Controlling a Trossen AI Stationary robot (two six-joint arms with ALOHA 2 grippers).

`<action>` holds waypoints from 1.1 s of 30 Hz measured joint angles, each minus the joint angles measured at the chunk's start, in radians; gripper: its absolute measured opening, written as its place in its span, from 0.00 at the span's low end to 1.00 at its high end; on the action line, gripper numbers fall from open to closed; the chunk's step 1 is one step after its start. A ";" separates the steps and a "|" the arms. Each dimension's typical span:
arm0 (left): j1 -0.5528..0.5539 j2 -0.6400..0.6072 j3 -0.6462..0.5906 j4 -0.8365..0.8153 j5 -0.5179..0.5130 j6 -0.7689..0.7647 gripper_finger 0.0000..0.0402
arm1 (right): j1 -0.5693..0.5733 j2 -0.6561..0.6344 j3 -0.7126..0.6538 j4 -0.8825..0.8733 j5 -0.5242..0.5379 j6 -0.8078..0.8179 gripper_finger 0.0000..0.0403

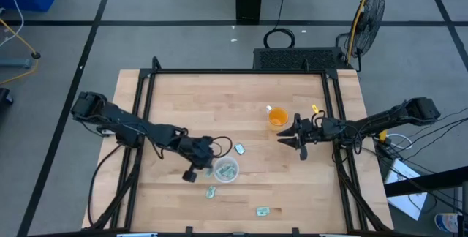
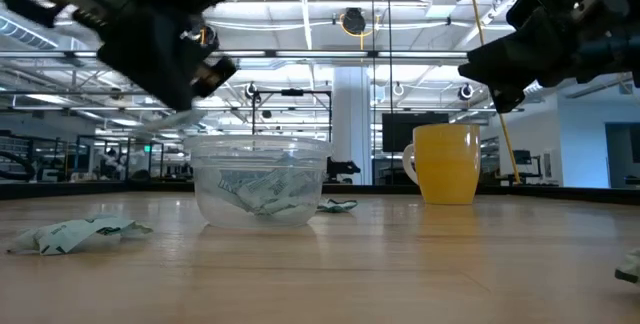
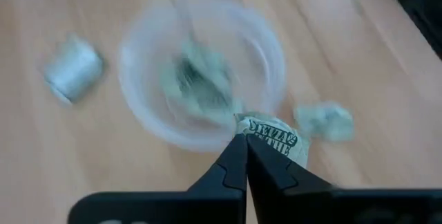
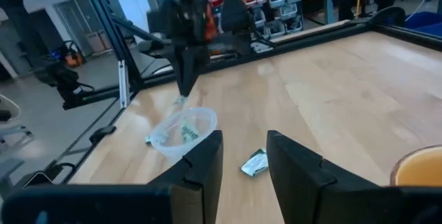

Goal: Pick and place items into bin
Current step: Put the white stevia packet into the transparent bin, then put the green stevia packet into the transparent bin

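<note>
The bin [image 1: 226, 170] is a small clear round dish near the table's middle, with several pale green-and-white packets [image 2: 262, 191] lying in it. My left gripper [image 3: 243, 140] hovers just over the bin's rim [image 3: 207, 137] and is shut on one packet [image 3: 275, 138]. Loose packets lie flat on the wood: one beyond the bin [image 1: 239, 148], one near it [image 1: 210, 191], one toward the near edge [image 1: 263, 211]. My right gripper [image 4: 243, 148] is open, raised off the table beside the orange cup [image 1: 277, 118], touching nothing. My left gripper pinches one green-and-white packet by its edge [image 3: 254, 131] between the two fingertips [image 3: 235, 156]. The fingers slant down from the table's left. The packet is lifted clear of the wood and sticks out past the tips, at the bin's rim.
An orange cup [image 2: 445, 164] stands upright right of the bin, close to my right gripper. Black frame rails [image 1: 146, 98] run along the table's left, right and far sides. A loose packet lies on the wood [image 1: 219, 105] between the bin and the far rail.
</note>
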 joint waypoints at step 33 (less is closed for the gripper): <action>0.105 0.165 0.068 0.176 0.057 0.162 0.13 | 0.000 0.002 0.001 0.051 0.112 -0.238 0.26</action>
